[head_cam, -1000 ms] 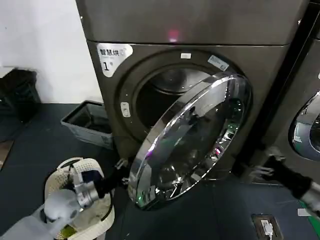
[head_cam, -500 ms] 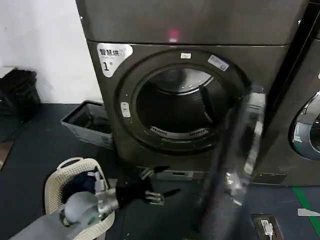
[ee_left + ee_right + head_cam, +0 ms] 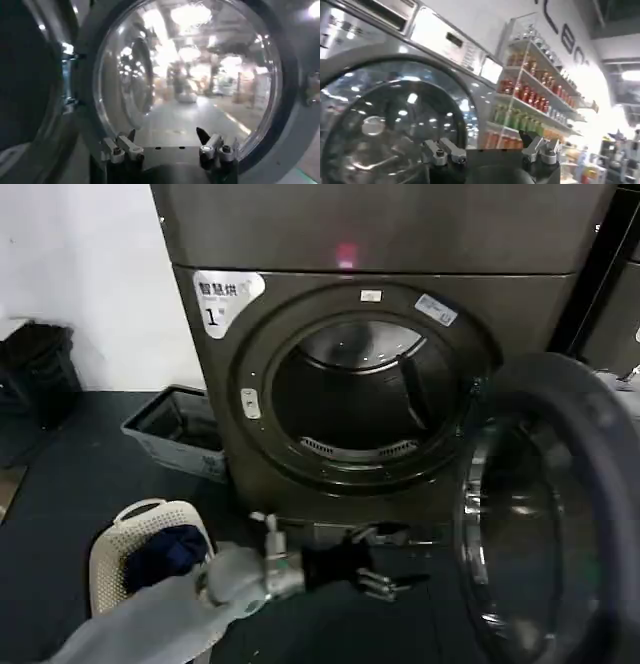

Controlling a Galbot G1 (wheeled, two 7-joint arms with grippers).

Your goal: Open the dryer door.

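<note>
While a second ago the door (image 3: 545,514) stood only half out with the left tool at its lower edge, it now hangs swung wide to the right of the dryer (image 3: 350,384), grey inner side facing out, the drum (image 3: 350,399) fully bared; the task looks all but done. On the floor at left sits a basket (image 3: 120,544). The left tool (image 3: 385,569) hovers low before the dryer, fingers apart, holding nothing, clear of the door. The right tool (image 3: 490,150) faces the neighbouring machine (image 3: 385,115), fingers spread, empty.

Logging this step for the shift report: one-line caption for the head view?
Dryer door swung wide open, drum exposed; open left gripper low beside it.
</note>
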